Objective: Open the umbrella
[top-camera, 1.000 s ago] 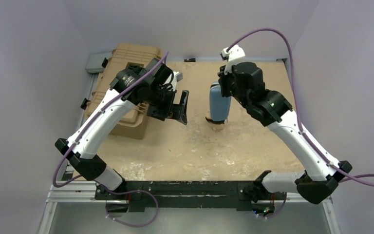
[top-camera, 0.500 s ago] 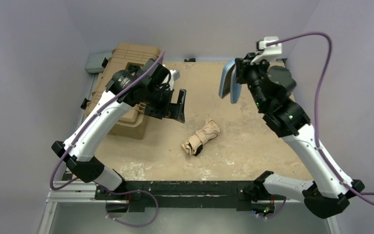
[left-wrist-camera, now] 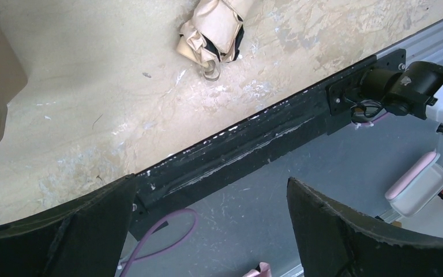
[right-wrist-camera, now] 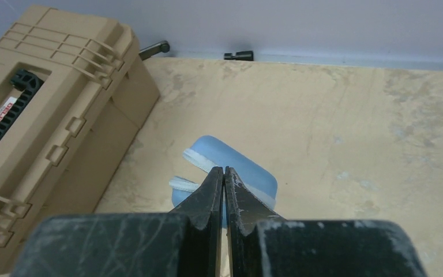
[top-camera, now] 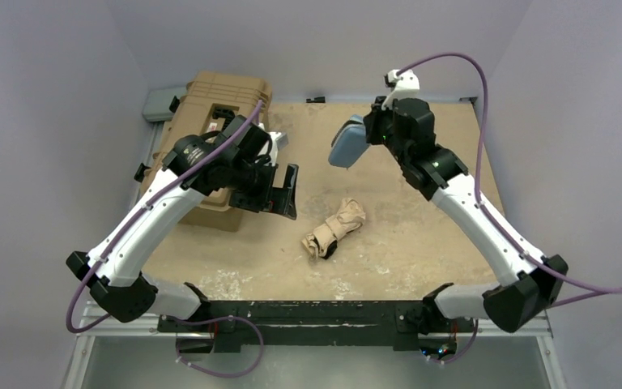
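left hand [top-camera: 285,193] spread wide, held above the surface [top-camera: 421,235], left of the umbrella [top-camera: 334,228] | right hand [right-wrist-camera: 224,173] pinched on light-blue sleeve [right-wrist-camera: 254,176], aloft beyond it | umbrella lay folded mid-surface, long axis near-left to far-right, black showing at near-left end | bare surface ringed it; tan case [top-camera: 210,121] far-left, well apart

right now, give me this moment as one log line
umbrella: folded, lying on table | right fingers: shut on blue sleeve, in air | left fingers: open, empty
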`<action>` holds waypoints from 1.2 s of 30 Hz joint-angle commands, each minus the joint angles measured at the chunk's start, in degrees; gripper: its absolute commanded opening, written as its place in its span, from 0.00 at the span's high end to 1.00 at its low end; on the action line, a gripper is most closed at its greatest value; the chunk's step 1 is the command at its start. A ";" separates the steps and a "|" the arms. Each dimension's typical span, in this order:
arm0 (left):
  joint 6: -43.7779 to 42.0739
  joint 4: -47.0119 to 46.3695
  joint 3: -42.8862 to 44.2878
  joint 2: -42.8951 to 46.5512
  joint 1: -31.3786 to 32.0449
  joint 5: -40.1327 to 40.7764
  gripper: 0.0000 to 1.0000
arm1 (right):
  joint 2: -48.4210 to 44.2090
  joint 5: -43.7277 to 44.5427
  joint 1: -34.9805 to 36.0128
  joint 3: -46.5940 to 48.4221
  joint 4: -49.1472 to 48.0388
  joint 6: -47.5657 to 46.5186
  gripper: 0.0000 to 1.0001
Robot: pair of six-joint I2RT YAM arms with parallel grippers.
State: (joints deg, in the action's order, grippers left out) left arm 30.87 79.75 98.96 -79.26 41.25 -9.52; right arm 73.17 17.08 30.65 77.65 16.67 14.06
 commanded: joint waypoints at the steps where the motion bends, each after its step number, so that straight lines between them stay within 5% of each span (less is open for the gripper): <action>1: -0.13 -1.33 1.05 0.50 -0.06 -1.02 0.01 | 6.21 -9.04 -1.82 6.41 -5.57 3.87 1.00; 7: 0.12 -0.81 2.21 0.11 -0.08 -1.11 0.01 | 16.04 -15.05 -3.09 19.44 -4.03 4.42 1.00; 12: 0.42 -0.58 1.59 1.17 -0.11 -1.04 0.01 | 16.69 -17.60 -8.38 15.98 -7.47 7.30 1.00; 13: 0.45 -0.56 1.28 1.53 -0.12 -0.91 0.01 | 16.38 -19.35 -10.60 14.42 -7.13 8.77 0.94; 16: 0.69 -0.53 -0.01 2.73 -0.06 -0.49 0.01 | 16.32 -21.77 -18.77 11.25 -0.47 13.91 0.16; 17: 0.86 -0.66 -0.79 3.24 -0.11 -0.42 0.01 | 16.53 -21.49 -21.27 10.78 2.71 14.73 0.06; 24: 2.60 -1.88 -3.34 5.02 -0.05 -1.21 0.01 | 9.70 -19.26 -28.02 2.34 7.94 15.97 0.01; 36: 2.75 -4.12 -5.81 4.54 -0.12 -2.21 0.03 | 0.46 -36.46 -24.46 -16.31 15.87 24.75 0.02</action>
State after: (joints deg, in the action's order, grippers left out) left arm 32.51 78.46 94.85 -75.16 41.25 -10.20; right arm 76.05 -11.77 3.51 68.34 29.39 33.32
